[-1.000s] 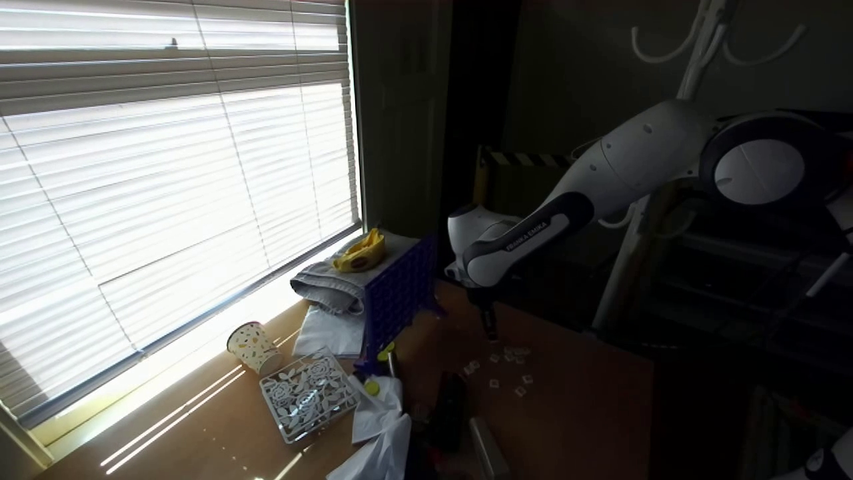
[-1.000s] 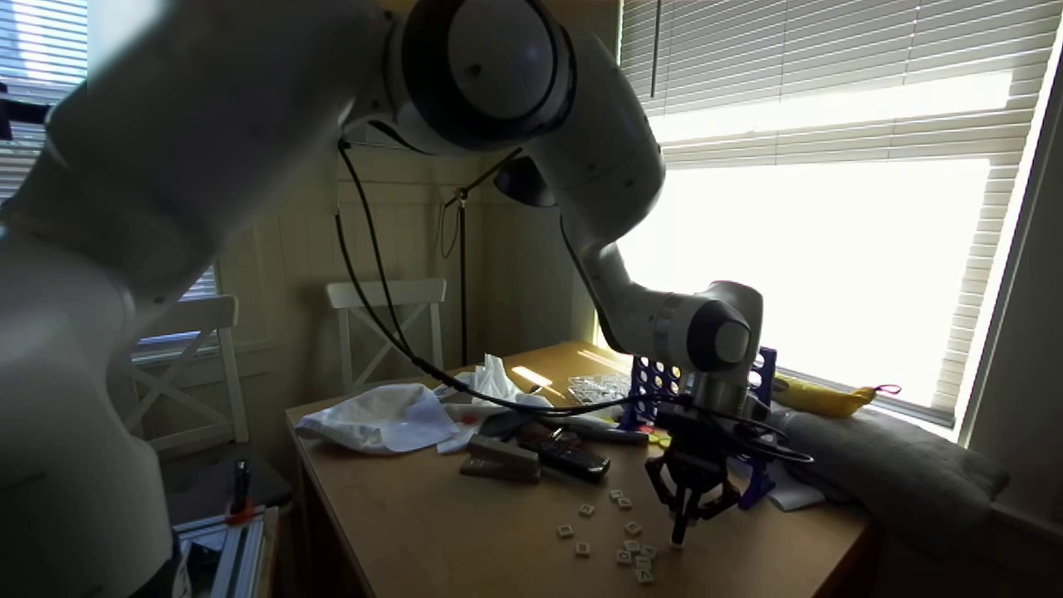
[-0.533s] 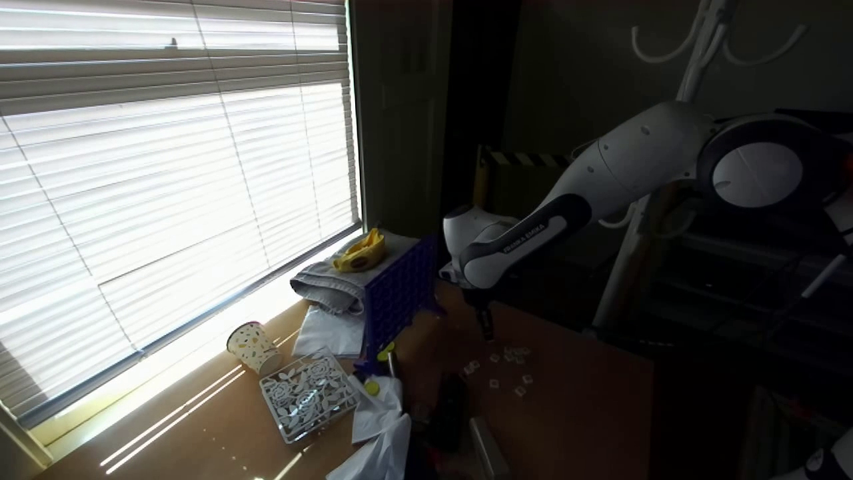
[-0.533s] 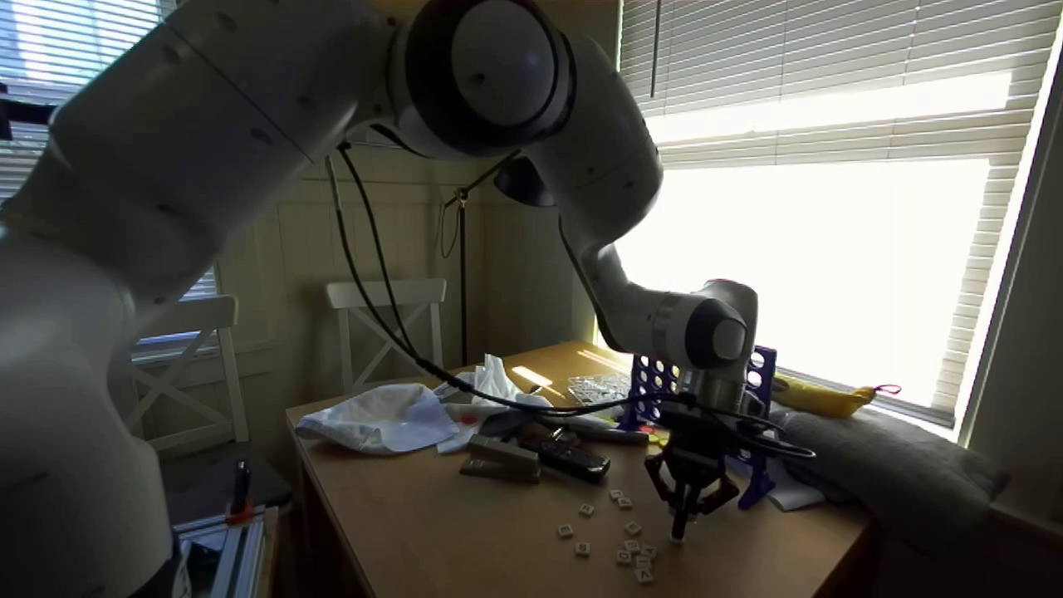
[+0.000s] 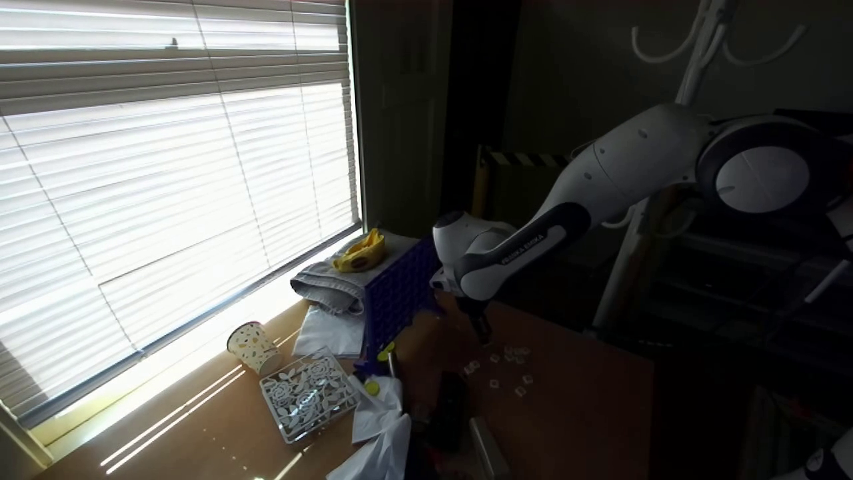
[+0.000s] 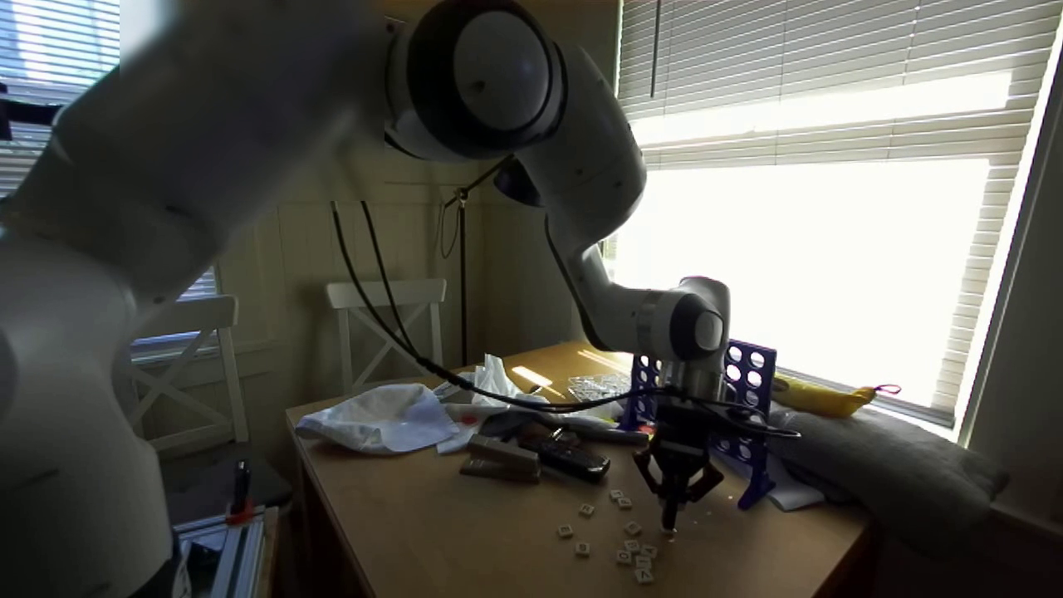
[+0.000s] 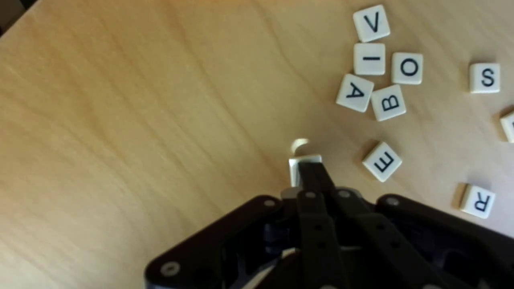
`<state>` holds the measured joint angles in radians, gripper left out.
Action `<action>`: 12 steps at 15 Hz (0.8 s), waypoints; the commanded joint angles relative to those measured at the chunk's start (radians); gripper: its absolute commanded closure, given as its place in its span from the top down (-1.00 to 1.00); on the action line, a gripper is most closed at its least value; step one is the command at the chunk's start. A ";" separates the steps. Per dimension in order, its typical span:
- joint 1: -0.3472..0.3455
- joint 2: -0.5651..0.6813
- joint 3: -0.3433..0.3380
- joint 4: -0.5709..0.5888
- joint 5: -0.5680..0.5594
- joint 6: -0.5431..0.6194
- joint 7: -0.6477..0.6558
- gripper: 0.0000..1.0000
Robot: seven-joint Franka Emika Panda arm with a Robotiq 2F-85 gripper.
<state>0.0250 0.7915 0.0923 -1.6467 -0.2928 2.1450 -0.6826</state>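
White tile [image 7: 294, 172], lower right of the wrist view's centre, is partly hidden by the gripper [image 7: 319, 176], its fingers together.

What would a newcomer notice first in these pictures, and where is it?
First, probably, comes the glaring window beside the table in both exterior views. The large white arm reaches over that table, its gripper shut. In the wrist view, lettered tiles lie in the right half; the fingertips hide part of another tile.

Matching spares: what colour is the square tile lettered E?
White square tile, clearest in the wrist view.
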 commanded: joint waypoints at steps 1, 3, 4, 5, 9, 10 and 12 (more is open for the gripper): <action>0.016 0.024 0.002 0.000 -0.040 0.004 -0.040 -1.00; 0.023 0.021 0.003 -0.003 -0.048 0.001 -0.062 -1.00; 0.026 0.018 0.004 -0.005 -0.051 0.000 -0.073 -1.00; 0.029 0.014 0.004 -0.010 -0.055 0.002 -0.082 -1.00; 0.040 0.009 0.003 -0.015 -0.062 0.002 -0.112 -1.00; 0.040 0.003 0.005 -0.020 -0.062 0.005 -0.120 -1.00; 0.044 -0.002 0.005 -0.026 -0.063 0.009 -0.131 -1.00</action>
<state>0.0657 0.7917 0.0927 -1.6485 -0.3303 2.1450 -0.7932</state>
